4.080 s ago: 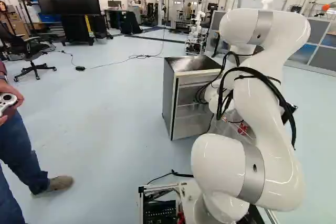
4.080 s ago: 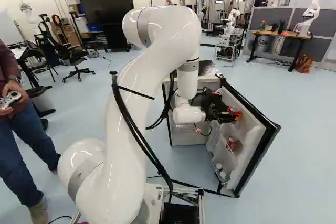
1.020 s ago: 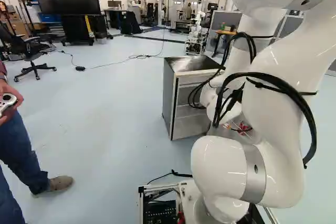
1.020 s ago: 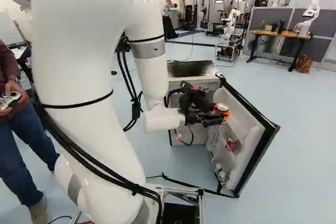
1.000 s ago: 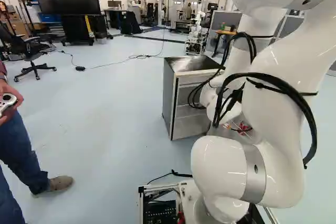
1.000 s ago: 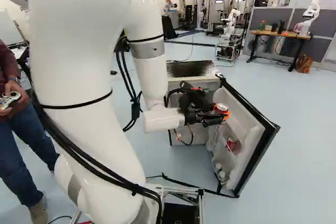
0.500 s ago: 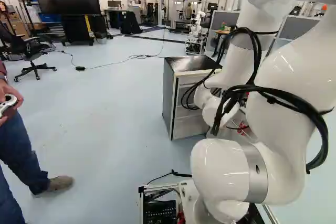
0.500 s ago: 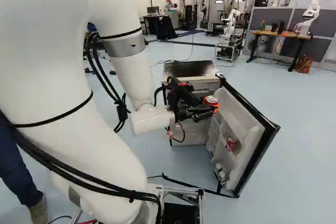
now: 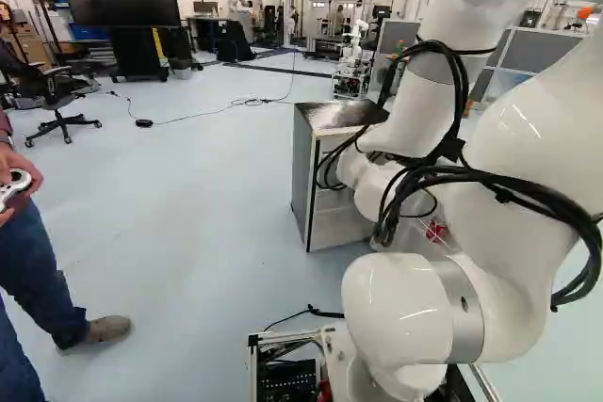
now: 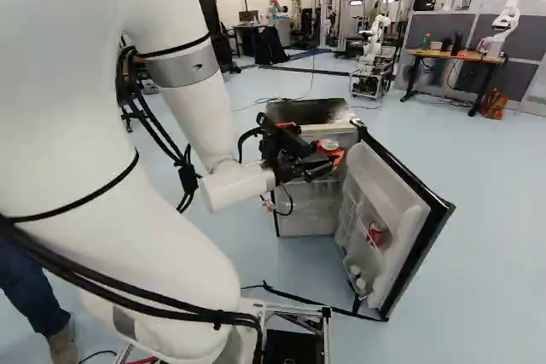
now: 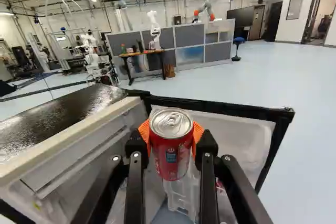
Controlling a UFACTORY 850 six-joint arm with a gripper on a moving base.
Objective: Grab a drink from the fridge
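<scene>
In the right base view my gripper (image 10: 324, 161) is beside the open fridge door, with a red can (image 10: 329, 146) between its fingers. The wrist view shows the gripper (image 11: 171, 135) shut on that red can (image 11: 170, 148), orange pads pressing it from two sides, its silver top facing up. The fridge (image 10: 307, 112) stands with its door (image 10: 409, 210) swung open. A second red can (image 10: 376, 232) sits in a lower door shelf, above small white-topped items (image 10: 357, 280). In the left base view the arm hides the gripper.
A person holding a controller (image 9: 13, 185) stands at the left of the left base view. Another robot (image 10: 503, 21) is by a wooden desk (image 10: 456, 55), and another robot (image 10: 374, 44) stands on a cart behind the fridge.
The gripper has drawn back from the door's upper shelf toward the fridge body, the red can moving with it. The arm has swung leftward in the right base view. The base has not moved.
</scene>
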